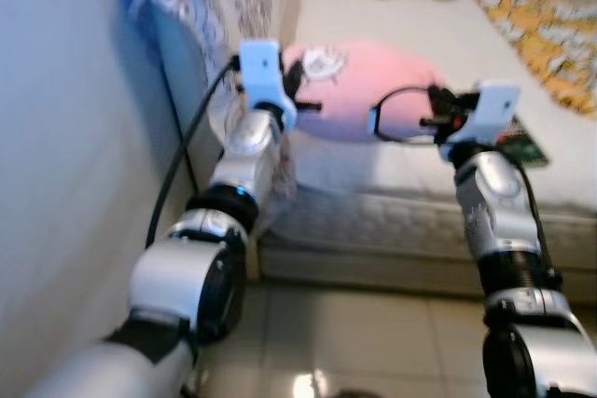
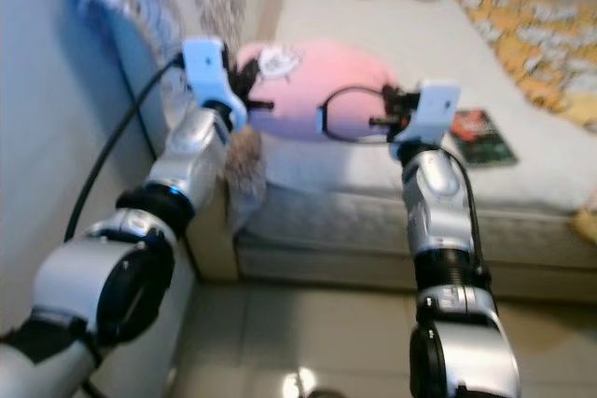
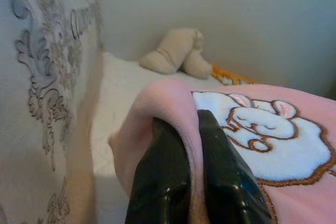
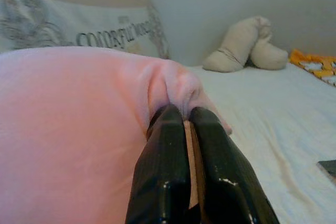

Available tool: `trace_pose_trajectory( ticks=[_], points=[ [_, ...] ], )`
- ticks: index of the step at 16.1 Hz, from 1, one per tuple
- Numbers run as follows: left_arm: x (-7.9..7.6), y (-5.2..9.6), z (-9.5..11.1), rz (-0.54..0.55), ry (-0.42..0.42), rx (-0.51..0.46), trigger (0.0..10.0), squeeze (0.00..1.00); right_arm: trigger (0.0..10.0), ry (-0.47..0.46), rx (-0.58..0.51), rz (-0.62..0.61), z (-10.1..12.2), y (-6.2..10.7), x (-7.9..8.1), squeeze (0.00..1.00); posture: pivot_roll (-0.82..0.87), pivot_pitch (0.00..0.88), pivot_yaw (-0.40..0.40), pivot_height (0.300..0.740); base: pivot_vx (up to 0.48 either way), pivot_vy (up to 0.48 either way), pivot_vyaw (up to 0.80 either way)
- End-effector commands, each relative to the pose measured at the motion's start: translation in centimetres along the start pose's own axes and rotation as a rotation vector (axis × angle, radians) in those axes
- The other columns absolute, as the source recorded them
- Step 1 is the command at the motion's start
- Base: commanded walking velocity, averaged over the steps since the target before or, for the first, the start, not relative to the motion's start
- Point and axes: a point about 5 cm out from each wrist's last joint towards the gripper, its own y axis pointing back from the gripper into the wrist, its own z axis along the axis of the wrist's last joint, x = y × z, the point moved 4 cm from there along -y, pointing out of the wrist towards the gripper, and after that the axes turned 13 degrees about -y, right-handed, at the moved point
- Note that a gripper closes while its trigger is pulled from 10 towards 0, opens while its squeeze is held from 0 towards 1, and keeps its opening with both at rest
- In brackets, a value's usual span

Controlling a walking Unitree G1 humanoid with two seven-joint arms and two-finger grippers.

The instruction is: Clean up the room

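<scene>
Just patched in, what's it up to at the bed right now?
The robot stands at the bed's edge holding a pink pillow with both arms. The left gripper is pinched shut on one end, near the embroidered white patch, and the right gripper is shut on a fold at the other end. A beige plush toy lies farther up the white mattress, and a dark book lies beside the right arm.

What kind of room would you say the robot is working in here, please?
Most likely a bedroom: a white-sheeted mattress bed, a pink embroidered pillow pinched by both the left gripper and right gripper, and a beige plush toy.
</scene>
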Motion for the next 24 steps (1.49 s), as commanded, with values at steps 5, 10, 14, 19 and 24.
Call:
trace_pose_trajectory(
  ticks=[5, 10, 14, 19, 24],
  points=[
    [-0.7, -0.5, 2.1, -0.024, -0.012, -0.07, 10.0, 0.0, 10.0, -0.003, -0.051, 0.008, 1.3, 0.0, 0.3, 0.0, -0.03, 0.0, -0.026, 0.74, 0.451, 0.0, 0.0],
    [-3.5, -0.6, 2.0, -0.071, 0.067, -0.061, 10.0, 0.0, 10.0, 0.01, -0.056, -0.016, 1.7, 0.3, -0.8, 0.0, -0.04, 0.0, -0.017, 0.74, 0.262, 0.0, 0.0],
    [-5.3, -0.3, 2.0, -0.112, 0.048, -0.082, 10.0, 0.0, 10.0, 0.007, -0.042, -0.022, 1.2, 0.7, -1.0, 0.0, -0.05, 0.0, -0.014, 0.74, 0.0, -0.352, 0.0],
    [-6.6, -0.3, 2.0, -0.139, 0.041, -0.069, 10.0, 0.0, 10.0, 0.008, -0.036, -0.022, 1.1, 0.9, -1.0, 0.0, -0.06, 0.0, -0.004, 0.74, 0.0, -0.455, 0.0],
    [-6.4, -0.3, 1.5, -0.106, 0.029, -0.039, 10.0, 0.0, 10.0, 0.008, -0.03, -0.025, 0.8, 1.1, -1.0, 0.0, -0.06, 0.0, -0.003, 0.74, 0.0, -0.091, 0.0]
  ],
)
